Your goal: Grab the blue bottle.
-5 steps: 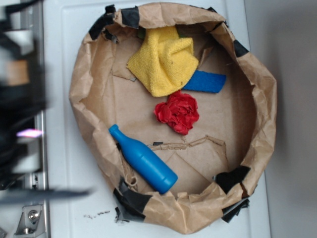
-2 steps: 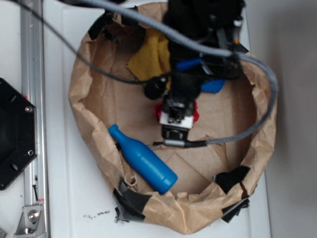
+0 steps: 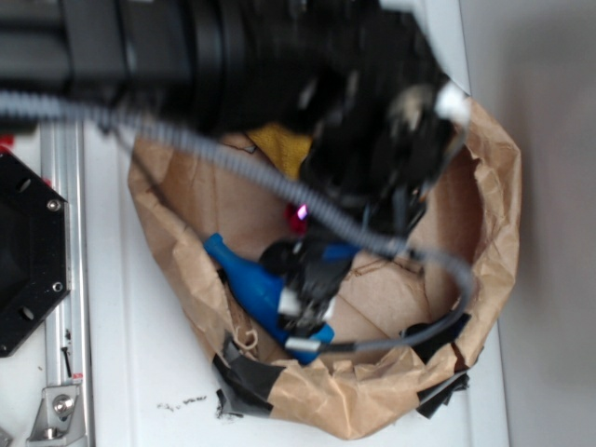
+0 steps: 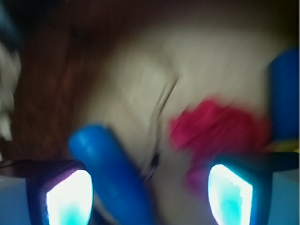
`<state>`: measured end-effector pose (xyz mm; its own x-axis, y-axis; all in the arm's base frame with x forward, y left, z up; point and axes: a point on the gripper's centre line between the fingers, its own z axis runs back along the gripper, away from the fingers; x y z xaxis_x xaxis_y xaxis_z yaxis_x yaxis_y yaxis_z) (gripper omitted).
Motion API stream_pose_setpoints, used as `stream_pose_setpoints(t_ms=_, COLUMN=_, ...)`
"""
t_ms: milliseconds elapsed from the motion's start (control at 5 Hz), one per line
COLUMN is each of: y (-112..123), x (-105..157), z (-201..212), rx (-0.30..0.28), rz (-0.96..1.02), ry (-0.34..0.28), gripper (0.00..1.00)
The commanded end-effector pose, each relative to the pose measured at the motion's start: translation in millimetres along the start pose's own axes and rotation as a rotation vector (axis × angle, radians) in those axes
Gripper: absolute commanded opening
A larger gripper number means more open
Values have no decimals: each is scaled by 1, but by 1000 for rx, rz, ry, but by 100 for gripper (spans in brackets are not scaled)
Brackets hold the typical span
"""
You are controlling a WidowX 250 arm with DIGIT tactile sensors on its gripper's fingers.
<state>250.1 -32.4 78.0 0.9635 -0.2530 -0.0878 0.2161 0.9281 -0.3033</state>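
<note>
The blue bottle (image 3: 240,277) lies slanted on the floor of a brown paper basin (image 3: 489,196), neck toward the upper left. My gripper (image 3: 298,322) hangs over the bottle's thick end and hides its middle. In the wrist view the bottle (image 4: 111,171) runs up between my fingers, close beside the left fingertip (image 4: 69,197) and well apart from the right one. The gripper (image 4: 150,197) is open, and no contact with the bottle shows. The picture is blurred.
A crumpled red piece (image 4: 215,131) lies just beyond the right finger, with a flat blue piece (image 4: 283,96) behind it. A corner of yellow cloth (image 3: 279,144) shows under the arm. The basin's taped rim (image 3: 251,377) rises close by. A metal rail (image 3: 60,279) runs along the left.
The arm swung in over the basin. The gripper has shifted from above the red piece down and left to above the bottle. The bottle has not moved.
</note>
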Motion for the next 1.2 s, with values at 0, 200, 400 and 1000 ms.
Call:
stream_pose_setpoints(t_ms=0, y=-44, x=-5, z=-24, rx=80, rz=-69, ry=-5, gripper=100)
stream_pose_setpoints(t_ms=200, y=-53, x=-4, z=-47, rx=46, rz=-169, ry=17, gripper=100)
stream_pose_setpoints(t_ms=400, y=-53, x=0, z=-63, rx=99, rz=-292, ry=-26, gripper=100)
stream_pose_setpoints(t_ms=1000, y=1, x=14, z=-27, rx=135, rz=-273, ry=-148, gripper=0)
